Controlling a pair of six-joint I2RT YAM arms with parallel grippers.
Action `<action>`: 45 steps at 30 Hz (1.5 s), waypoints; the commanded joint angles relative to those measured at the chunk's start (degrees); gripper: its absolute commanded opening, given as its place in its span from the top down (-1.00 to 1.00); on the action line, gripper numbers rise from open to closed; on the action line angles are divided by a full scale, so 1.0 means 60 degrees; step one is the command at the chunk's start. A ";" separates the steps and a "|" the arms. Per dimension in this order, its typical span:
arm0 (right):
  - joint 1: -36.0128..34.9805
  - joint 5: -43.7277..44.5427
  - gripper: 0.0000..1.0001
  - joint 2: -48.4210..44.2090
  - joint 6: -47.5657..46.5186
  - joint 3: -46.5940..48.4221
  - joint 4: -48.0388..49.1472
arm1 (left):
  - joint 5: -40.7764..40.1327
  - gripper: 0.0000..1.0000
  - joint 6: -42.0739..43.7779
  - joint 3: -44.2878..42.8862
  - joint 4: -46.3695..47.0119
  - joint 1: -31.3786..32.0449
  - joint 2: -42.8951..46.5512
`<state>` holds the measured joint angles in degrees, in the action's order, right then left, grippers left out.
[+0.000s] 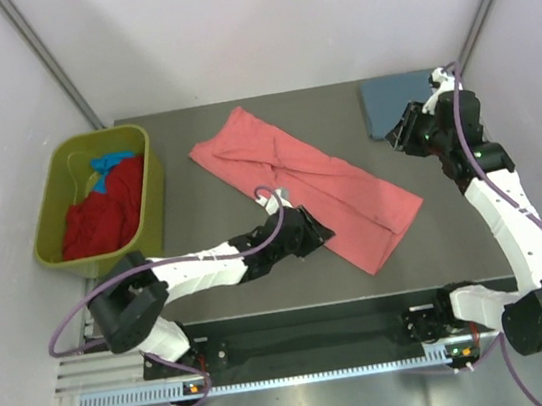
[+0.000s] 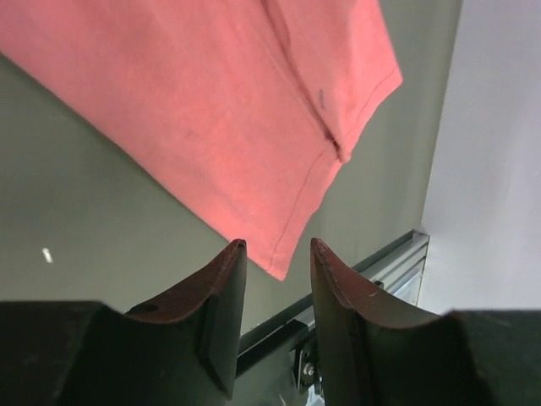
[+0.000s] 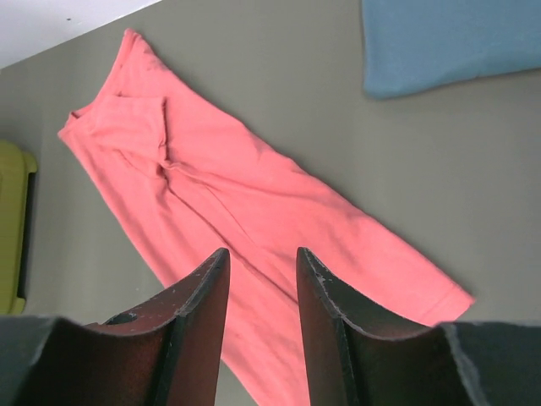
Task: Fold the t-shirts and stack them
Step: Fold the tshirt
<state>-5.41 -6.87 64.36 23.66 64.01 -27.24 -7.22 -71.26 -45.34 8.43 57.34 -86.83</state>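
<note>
Top view: a long salmon-pink cloth t-shirt (image 1: pixel 297 174), folded lengthwise into a strip, lies mid-way on the dark grey table (image 1: pixel 187 215), long axis diagonal from far-left to near-right. The left fingers (image 1: pixel 307 230) sit at its near long edge, approx mid-strip, so the left arm is the nearer one. The right fingers (image 1: pixel 404 132) hang by the far-right corner, just beside a flat grey-blue cloth t-shirt (image 1: pixel 389 106) and apart from the strip's near-right end. An olive-green plastic bin (image 1: pixel 154 194) at left holds crumpled red cloth shirts (image 1: pixel 101 217) plus a bit of a bright blue one (image 1: pixel 105 168), close by the left arm's elbow. Left wrist view: fingers spread, nothing between them; the pink hem corner (image 2: pixel 279 271) lies just ahead of the tips, w/ the rest of the strip running up and away. Right wrist view: fingers likewise spread and empty; the pink strip (image 3: pixel 254 203) runs slantwise below them, the grey-blue shirt (image 3: pixel 448 42) off to upper right, and the bin's edge (image 3: pixel 13 220) at far left. Judgement: the next fold prob. goes across the long axis, end to end. Nothing blocks the way. The grey-blue shirt is the closest neighbour.
</note>
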 commanded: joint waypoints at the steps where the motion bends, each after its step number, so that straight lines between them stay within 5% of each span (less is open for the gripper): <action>1: 0.0184 -0.0436 0.23 -0.0194 0.0114 -0.0062 0.0278 | -0.0568 0.17 -0.1305 0.0086 0.1057 0.0418 -0.0615; 33: 0.0389 -0.0817 0.24 -0.0384 0.0422 -0.0824 0.0922 | -0.0510 0.26 -0.2039 -0.0558 0.0954 0.1122 -0.3151; 36: 0.0389 -0.0803 0.24 -0.0428 0.0466 -0.0853 0.0952 | -0.0510 0.36 -0.2009 -0.0529 0.0881 0.1136 -0.3180; 41: 0.0389 -0.0905 0.24 -0.0443 0.0495 -0.0897 0.0952 | -0.0685 1.00 -0.1747 -0.0441 0.0224 0.1136 -0.2888; 45: 0.0374 -0.0993 0.24 -0.0487 0.0451 -0.0956 0.0937 | -0.0920 1.00 -0.1395 -0.0295 -0.0667 0.1122 -0.2201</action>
<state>-3.84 -11.81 63.44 25.80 58.48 -24.03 -10.41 -82.06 -48.31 11.88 63.88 -103.70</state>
